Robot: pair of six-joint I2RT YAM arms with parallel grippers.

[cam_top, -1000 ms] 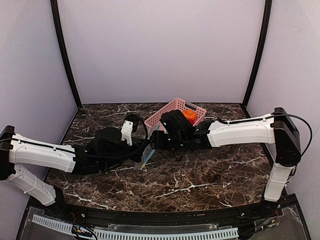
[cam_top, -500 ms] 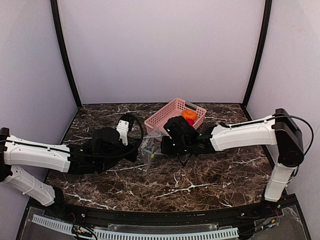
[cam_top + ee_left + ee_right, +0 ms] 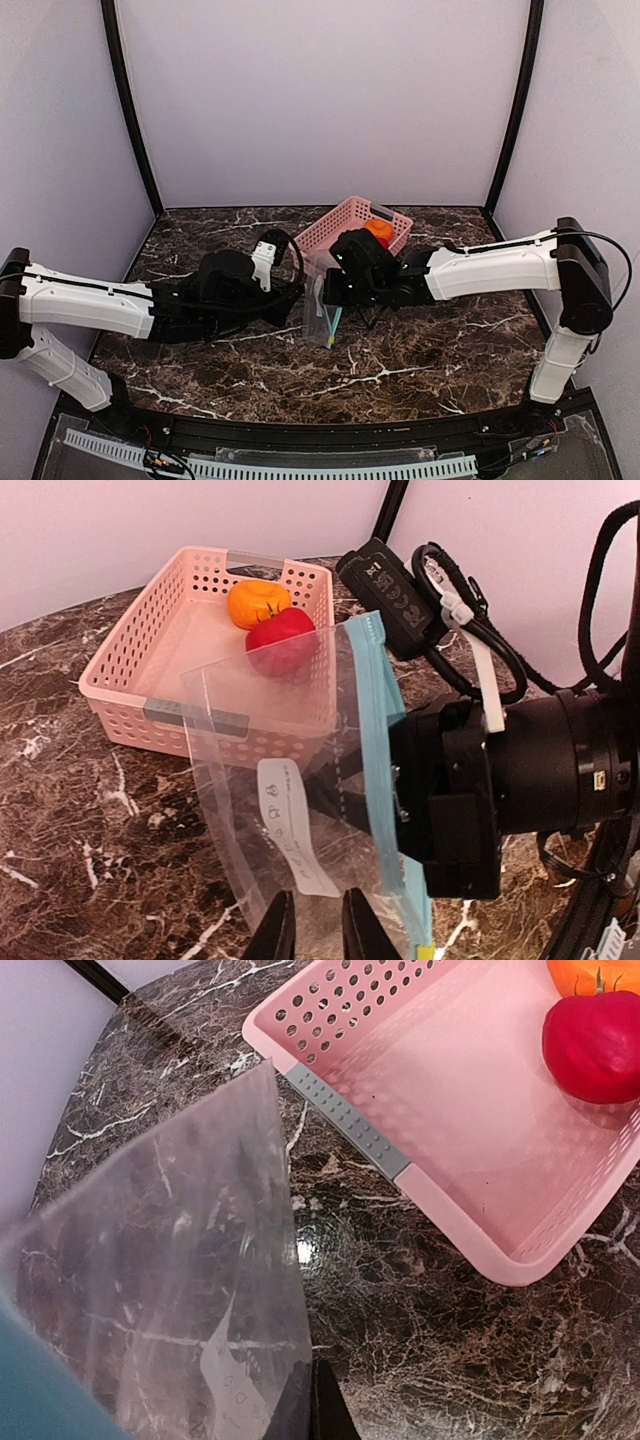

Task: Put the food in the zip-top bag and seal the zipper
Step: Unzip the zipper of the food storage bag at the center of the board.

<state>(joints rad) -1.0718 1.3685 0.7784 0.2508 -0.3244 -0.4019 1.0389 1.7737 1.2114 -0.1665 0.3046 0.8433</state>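
The clear zip-top bag (image 3: 270, 780) hangs above the table between my two grippers, with its teal zipper (image 3: 375, 730) on the right-hand edge and a white label on the film. My right gripper (image 3: 314, 1385) is shut on the bag's edge by the zipper. My left gripper (image 3: 316, 898) sits at the bag's lower edge, its fingers a narrow gap apart. In the top view the bag (image 3: 322, 318) dangles under the right gripper (image 3: 328, 292), and the left gripper (image 3: 298, 298) is just to its left. The food, one orange piece (image 3: 255, 602) and one red piece (image 3: 285, 630), lies in the pink basket.
The pink slotted basket (image 3: 330, 225) stands at the back centre of the dark marble table, just behind both grippers. Its near wall (image 3: 350, 1125) lies just behind the hanging bag. Black frame posts rise at both back corners.
My right gripper closed on the bag's zipper edge. The left fingers, shut on the bag before, have parted slightly. The bag shifted right and now hangs lower.
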